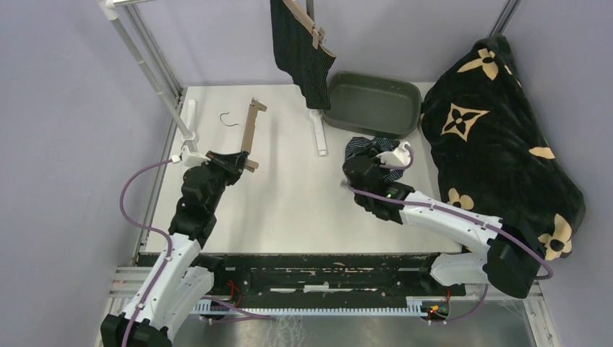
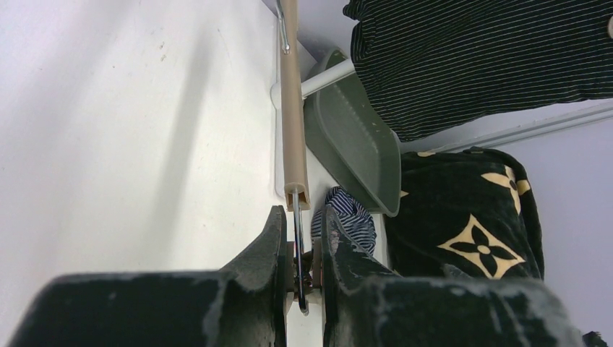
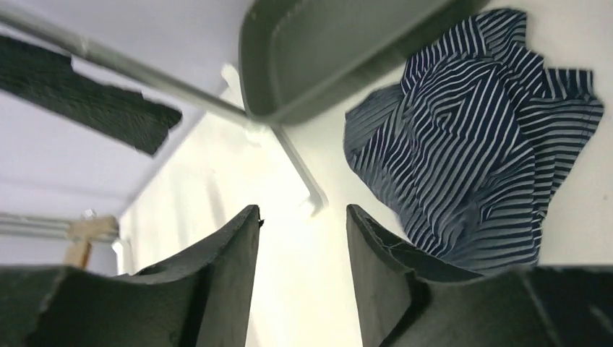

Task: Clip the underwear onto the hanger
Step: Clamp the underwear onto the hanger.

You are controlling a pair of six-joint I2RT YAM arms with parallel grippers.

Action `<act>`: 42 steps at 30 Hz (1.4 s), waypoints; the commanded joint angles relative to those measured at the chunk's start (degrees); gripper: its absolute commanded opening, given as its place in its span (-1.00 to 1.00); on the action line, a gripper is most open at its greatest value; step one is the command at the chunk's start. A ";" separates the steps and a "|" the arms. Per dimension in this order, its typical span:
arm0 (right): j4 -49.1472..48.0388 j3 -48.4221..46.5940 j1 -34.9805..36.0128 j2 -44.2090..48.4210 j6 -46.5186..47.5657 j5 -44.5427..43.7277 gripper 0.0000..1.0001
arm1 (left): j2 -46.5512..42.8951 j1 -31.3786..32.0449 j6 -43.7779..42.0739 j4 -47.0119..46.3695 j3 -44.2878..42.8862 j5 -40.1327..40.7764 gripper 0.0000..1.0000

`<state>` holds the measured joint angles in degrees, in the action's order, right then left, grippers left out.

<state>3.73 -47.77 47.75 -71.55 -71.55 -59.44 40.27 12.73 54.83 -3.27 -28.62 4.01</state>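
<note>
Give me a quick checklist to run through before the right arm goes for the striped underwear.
1. Is the right gripper open and empty? Ok.
2. Is the navy striped underwear lying loose with nothing on top? Ok, it is crumpled beside the green tray.
3. Is the underwear lined up between the right fingers? Not ok, it sits off to one side, past one finger.
4. Is the left gripper shut on the end of the hanger? Ok.
5. Is the hanger's clip open to take the cloth? Cannot tell.
</note>
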 commanded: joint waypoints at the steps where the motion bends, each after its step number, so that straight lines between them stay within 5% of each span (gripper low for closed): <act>1: 4.52 -4.24 5.05 -1.98 -2.28 -7.32 0.20 | -1.74 0.09 -3.21 -3.25 0.43 1.02 -0.94; 5: 9.43 -8.34 5.36 -2.54 2.61 -8.95 0.49 | -1.73 0.08 -3.50 -3.19 0.60 1.55 -0.94; 9: 7.17 -12.03 4.79 -3.25 19.94 -7.06 0.49 | -1.02 0.03 -3.40 -3.74 0.72 1.27 -0.94; 14: 14.18 -19.48 -2.50 -7.24 39.36 13.05 0.50 | -0.56 0.03 -3.24 -4.30 0.77 1.16 -0.94; 22: 33.04 -32.81 -12.27 -22.15 53.30 38.88 0.54 | 2.64 0.06 -2.42 -6.21 -1.69 1.44 -0.94; 42: 23.62 -32.26 -18.64 -40.31 52.61 52.74 0.40 | 9.72 0.02 -0.15 -14.11 0.42 2.11 -0.94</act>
<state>31.64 -79.11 30.33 -110.69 -18.61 -8.86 49.95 12.73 54.06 -11.42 -28.10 4.49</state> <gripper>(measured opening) 0.709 0.184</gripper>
